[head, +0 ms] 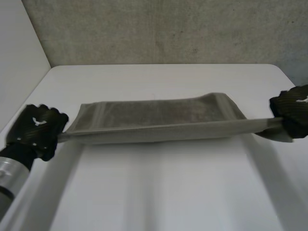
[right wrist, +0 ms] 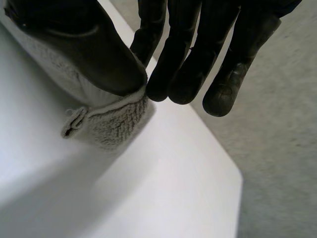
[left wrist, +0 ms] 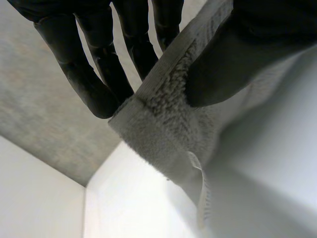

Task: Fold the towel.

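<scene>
Left hand (head: 41, 129) and right hand (head: 292, 113) are each closed in a pinch on a near corner of the grey-beige terry towel (head: 159, 118), which is stretched over the middle of the white worktop (head: 168, 192). Either shallow pinch could be lost if tension is raised, skewing the fold.
</scene>
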{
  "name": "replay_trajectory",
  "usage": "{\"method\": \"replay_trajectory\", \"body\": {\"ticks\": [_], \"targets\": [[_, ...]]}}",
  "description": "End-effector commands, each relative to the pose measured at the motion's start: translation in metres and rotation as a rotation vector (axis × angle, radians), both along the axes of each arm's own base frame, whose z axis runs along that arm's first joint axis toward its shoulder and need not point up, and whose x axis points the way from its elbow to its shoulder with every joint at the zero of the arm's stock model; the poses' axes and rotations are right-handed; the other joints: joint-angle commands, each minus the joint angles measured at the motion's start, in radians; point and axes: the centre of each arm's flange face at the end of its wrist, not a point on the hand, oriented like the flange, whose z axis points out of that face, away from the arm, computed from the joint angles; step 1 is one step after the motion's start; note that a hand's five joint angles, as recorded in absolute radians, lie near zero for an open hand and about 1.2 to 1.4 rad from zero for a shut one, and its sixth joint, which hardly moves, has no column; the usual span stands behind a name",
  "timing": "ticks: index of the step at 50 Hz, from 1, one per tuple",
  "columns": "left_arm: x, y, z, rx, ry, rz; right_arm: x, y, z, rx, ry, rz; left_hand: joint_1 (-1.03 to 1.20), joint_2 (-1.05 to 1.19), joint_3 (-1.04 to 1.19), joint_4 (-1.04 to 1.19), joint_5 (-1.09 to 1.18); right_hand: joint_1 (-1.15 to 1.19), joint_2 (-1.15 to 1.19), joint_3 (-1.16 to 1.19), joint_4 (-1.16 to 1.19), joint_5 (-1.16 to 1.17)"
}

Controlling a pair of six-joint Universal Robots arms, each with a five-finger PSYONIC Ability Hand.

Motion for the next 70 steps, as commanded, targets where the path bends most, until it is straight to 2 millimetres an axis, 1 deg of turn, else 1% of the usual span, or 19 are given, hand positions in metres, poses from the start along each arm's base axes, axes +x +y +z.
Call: {"method": "replay_trajectory", "body": {"ticks": [1, 6, 11, 13, 16, 17, 21, 27, 40, 51, 52, 53, 54, 55, 56, 58, 65, 68, 70], "targets": [[0.003, 0.011, 0.023, 0.01, 0.092, -0.042, -0.012, 0.012, 0.035, -0.038, -0.01, 0.041, -0.056, -0.107, -0.142, -0.126, -0.256, 0.071, 0.067, 0.062, 0.057, 0.05], [0.001, 0.005, 0.02, 0.034, 0.1, -0.084, -0.009, 0.011, 0.034, -0.025, -0.029, 0.085, -0.056, -0.107, -0.142, -0.126, -0.256, 0.071, 0.067, 0.062, 0.057, 0.05], [-0.001, -0.026, -0.005, 0.121, 0.103, -0.089, 0.0, -0.006, 0.015, 0.039, -0.036, 0.147, -0.056, -0.107, -0.142, -0.126, -0.256, 0.071, 0.067, 0.062, 0.057, 0.05], [-0.004, -0.046, -0.019, 0.169, 0.099, -0.098, 0.015, -0.023, 0.0, 0.074, -0.021, 0.192, -0.056, -0.107, -0.142, -0.126, -0.256, 0.071, 0.067, 0.062, 0.057, 0.05], [-0.005, -0.058, -0.026, 0.191, 0.099, -0.099, 0.023, -0.043, -0.02, 0.121, 0.007, 0.171, -0.056, -0.107, -0.142, -0.126, -0.256, 0.071, 0.067, 0.062, 0.057, 0.05], [-0.006, -0.07, -0.035, 0.221, 0.097, -0.093, 0.023, -0.043, -0.02, 0.121, 0.008, 0.171, -0.056, -0.107, -0.142, -0.126, -0.256, 0.071, 0.067, 0.062, 0.057, 0.05], [-0.013, -0.1, -0.055, 0.262, 0.083, -0.064, 0.03, -0.079, -0.05, 0.183, 0.064, 0.121, -0.056, -0.107, -0.142, -0.126, -0.256, 0.071, 0.067, 0.062, 0.057, 0.05], [-0.019, -0.126, -0.067, 0.26, 0.069, -0.037, 0.053, -0.111, -0.077, 0.193, 0.098, 0.119, -0.056, -0.107, -0.142, -0.126, -0.256, 0.071, 0.067, 0.062, 0.057, 0.05], [-0.043, -0.185, -0.076, 0.163, 0.058, -0.015, 0.078, -0.163, -0.091, 0.098, 0.096, 0.068, -0.056, -0.107, -0.142, -0.126, -0.256, 0.071, 0.067, 0.062, 0.057, 0.05], [-0.06, -0.201, -0.088, 0.162, 0.051, -0.033, 0.093, -0.191, -0.097, 0.007, 0.099, 0.049, -0.056, -0.107, -0.142, -0.126, -0.256, 0.071, 0.067, 0.062, 0.057, 0.05], [-0.061, -0.201, -0.091, 0.168, 0.05, -0.034, 0.093, -0.191, -0.097, 0.007, 0.099, 0.049, -0.215, -0.266, -0.302, -0.286, -0.415, 0.071, 0.067, 0.062, 0.057, 0.05], [-0.06, -0.202, -0.093, 0.174, 0.048, -0.029, 0.095, -0.194, -0.1, 0.002, 0.1, 0.044, -0.516, -0.567, -0.603, -0.587, -0.716, -0.067, -0.071, -0.076, -0.082, -0.089], [-0.06, -0.202, -0.093, 0.174, 0.048, -0.029, 0.097, -0.195, -0.102, -0.003, 0.102, 0.04, -0.519, -0.57, -0.606, -0.59, -0.719, -0.493, -0.497, -0.502, -0.508, -0.515], [-0.06, -0.203, -0.095, 0.178, 0.046, -0.021, 0.097, -0.195, -0.102, -0.003, 0.102, 0.04, -0.874, -0.925, -0.96, -0.944, -1.074, -0.497, -0.501, -0.506, -0.512, -0.519], [-0.059, -0.203, -0.095, 0.177, 0.044, -0.006, 0.1, -0.196, -0.103, -0.012, 0.105, 0.032, -1.066, -1.117, -1.153, -1.137, -1.267, -1.023, -1.027, -1.032, -1.038, -1.045], [-0.057, -0.203, -0.096, 0.176, 0.041, 0.012, 0.101, -0.198, -0.102, -0.021, 0.109, 0.024, -1.138, -1.189, -1.225, -1.209, -1.338, -1.15, -1.155, -1.159, -1.165, -1.172], [-0.059, -0.197, -0.082, 0.162, 0.035, 0.067, 0.108, -0.194, -0.103, -0.014, 0.085, 0.031, -1.203, -1.254, -1.29, -1.274, -1.403, -1.15, -1.155, -1.159, -1.165, -1.172], [-0.057, -0.186, -0.066, 0.16, 0.04, 0.072, 0.114, -0.185, -0.085, -0.024, 0.041, 0.06, -1.203, -1.254, -1.29, -1.274, -1.403, -1.15, -1.155, -1.159, -1.165, -1.172], [-0.055, -0.179, -0.058, 0.159, 0.04, 0.071, 0.112, -0.17, -0.046, -0.068, -0.002, 0.105, -1.203, -1.254, -1.29, -1.274, -1.403, -1.15, -1.155, -1.159, -1.165, -1.172]]}}
